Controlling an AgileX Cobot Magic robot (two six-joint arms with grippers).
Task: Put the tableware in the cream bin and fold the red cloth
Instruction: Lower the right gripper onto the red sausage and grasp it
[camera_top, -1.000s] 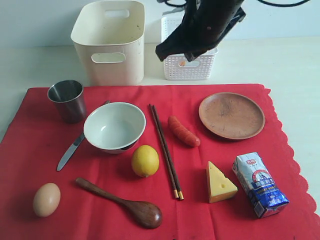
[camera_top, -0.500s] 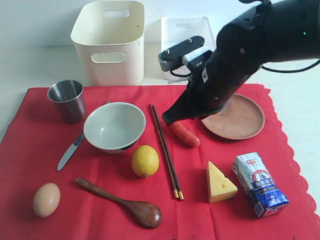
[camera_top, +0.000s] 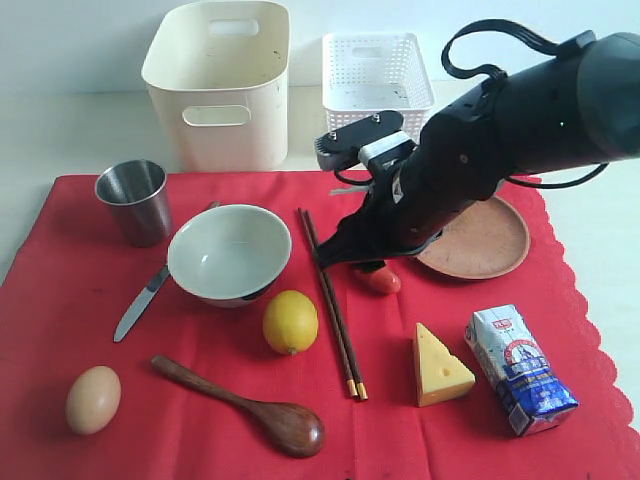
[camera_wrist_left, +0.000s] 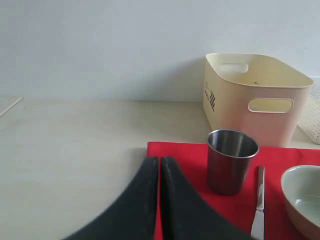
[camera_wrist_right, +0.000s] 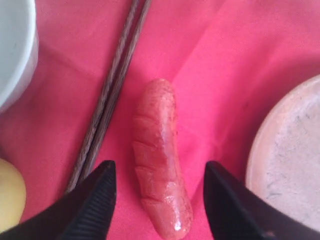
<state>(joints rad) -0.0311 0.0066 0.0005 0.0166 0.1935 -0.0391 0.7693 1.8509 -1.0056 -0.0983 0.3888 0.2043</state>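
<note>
**A:** Pose of the right arm?

**B:** Stretched in from the right of the exterior view, dark and bulky, elbow high, wrist tipped down over the middle of the red cloth (camera_top: 70, 300). Hides the left rim of the round brown plate (camera_top: 495, 240).

**A:** And the right pincer (camera_wrist_right: 159, 197)?

**B:** Spread wide, with one black finger (camera_wrist_right: 92, 205) on either side of a red sausage (camera_wrist_right: 159, 150) and a strip of cloth visible in both gaps. Gripping nothing.

**A:** Left pincer (camera_wrist_left: 159, 200)?

**B:** Closed tight, fingers pressed together, empty. Held back out of the exterior view, with the cloth's far left corner and the steel cup (camera_wrist_left: 231, 160) ahead of it.

**A:** Tableware relative to the right pincer?

**B:** Dark chopsticks (camera_top: 338, 325) just beside the sausage, outside the fingers. Plate just beside it on the opposite side. White bowl (camera_top: 229, 252) beyond the chopsticks, with the table knife (camera_top: 140, 303) at its left. Wooden spoon (camera_top: 292, 428) well apart, toward the near edge. All six pieces lying on the cloth. Cream bin (camera_top: 225, 140) upright behind the cloth's far edge, just left of a white lattice basket (camera_top: 350, 90).

**A:** Edges and open room?

**B:** Scalloped edge down the cloth's right side. Lemon (camera_top: 290, 321), cheese wedge (camera_top: 438, 365), milk carton (camera_top: 520, 370) and egg (camera_top: 93, 399) scattered across the near half. Bare cloth between sausage and cheese. Bare pale table to the right of the cloth.
</note>
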